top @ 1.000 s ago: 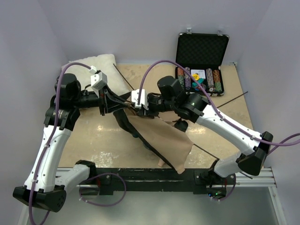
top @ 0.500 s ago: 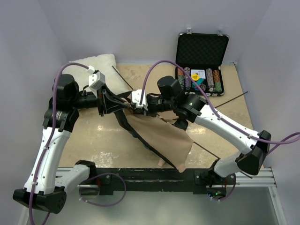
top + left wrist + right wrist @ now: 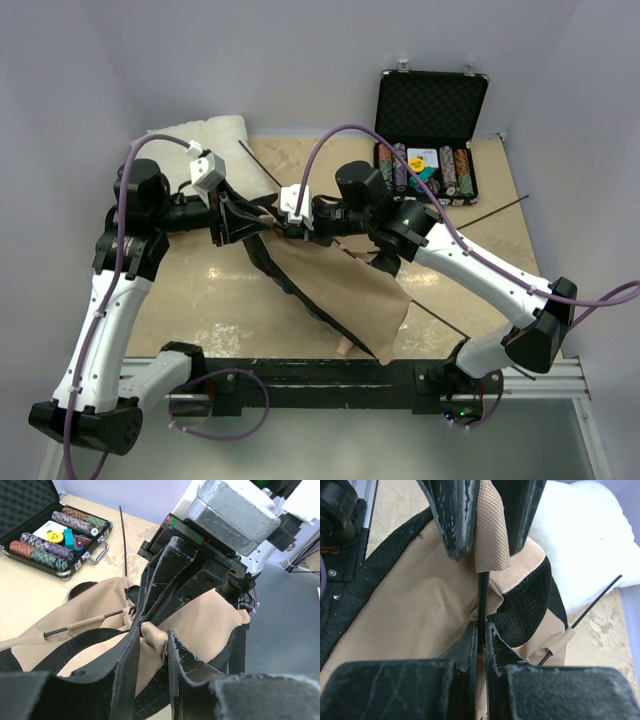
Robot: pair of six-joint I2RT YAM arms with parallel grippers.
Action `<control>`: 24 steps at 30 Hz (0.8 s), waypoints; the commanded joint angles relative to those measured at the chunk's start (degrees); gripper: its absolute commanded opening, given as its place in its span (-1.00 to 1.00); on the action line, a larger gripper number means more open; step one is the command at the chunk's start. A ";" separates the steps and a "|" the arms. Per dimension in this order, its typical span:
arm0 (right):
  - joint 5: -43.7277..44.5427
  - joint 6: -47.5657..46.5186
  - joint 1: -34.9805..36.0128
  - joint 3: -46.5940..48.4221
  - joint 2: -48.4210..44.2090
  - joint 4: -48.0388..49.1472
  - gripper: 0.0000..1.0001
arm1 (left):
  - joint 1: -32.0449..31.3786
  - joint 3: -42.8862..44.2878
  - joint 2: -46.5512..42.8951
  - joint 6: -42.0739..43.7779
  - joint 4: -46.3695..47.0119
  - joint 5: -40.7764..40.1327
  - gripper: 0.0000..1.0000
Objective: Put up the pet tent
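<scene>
The tan-brown fabric pet tent with black mesh lining (image 3: 340,290) is lying collapsed on the pale wooden worktop (image 3: 210,290). It is spreading from the middle toward the near edge, with its far-left corner gathered up between the two arms. The right gripper (image 3: 481,629) is clenching its jaws on a thin dark pole (image 3: 483,592) that is running into a tan fabric flap of the tent. The left gripper (image 3: 154,639) is facing it nose to nose, its jaws standing partly apart around that fold. I cannot tell whether they are pinching the fold or only straddling it.

The likeliest trouble is the fabric slipping. If the left jaws are not gripping the fold, any push on the pole would probably drag the flap along or let it slump off the pole, rather than feeding the pole through. The pole is slim and smooth, so it may twist or slide between the right jaws under load, and its tip could snag the mesh. The two grippers are also working almost in contact, so a small misalignment risks a knock.

A dark pole (image 3: 495,212) that runs into the tent's tan fabric is lying at the right beside the open black hard case of poker chips (image 3: 430,110). A fluffy white pillow (image 3: 205,135) is sitting at the far left. Tugging the tent could sweep either aside.
</scene>
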 commanded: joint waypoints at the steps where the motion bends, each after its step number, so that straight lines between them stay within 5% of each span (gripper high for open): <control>1: 1.70 0.42 -0.16 2.19 -0.96 3.09 -1.00 | -1.68 -1.62 1.45 0.14 2.03 -2.01 -0.32; 9: 0.29 0.94 -0.07 2.72 -0.69 3.53 -1.00 | -3.88 -4.25 2.68 -3.02 7.13 -4.83 -0.37; 13: -0.15 1.74 0.02 2.46 -1.22 3.88 -1.00 | -3.97 -5.40 2.94 -2.15 6.27 -6.06 -0.94; 15: -0.42 2.26 -0.33 1.58 -1.57 2.92 -1.00 | -2.93 -4.79 2.94 -1.45 3.02 -5.89 -1.00; 16: -0.24 1.74 -0.86 0.71 -1.92 1.96 -0.95 | -1.61 -4.70 2.68 -1.01 2.22 -3.89 -1.00; 19: 0.11 0.51 -3.40 -3.42 -4.20 -0.59 -0.37 | 0.77 -4.79 0.58 3.62 -0.85 -0.53 -1.00; 24: -0.85 -2.92 -12.18 -11.95 -7.72 -4.64 -0.14 | 1.04 -5.92 -1.97 16.27 -11.29 -0.44 -1.00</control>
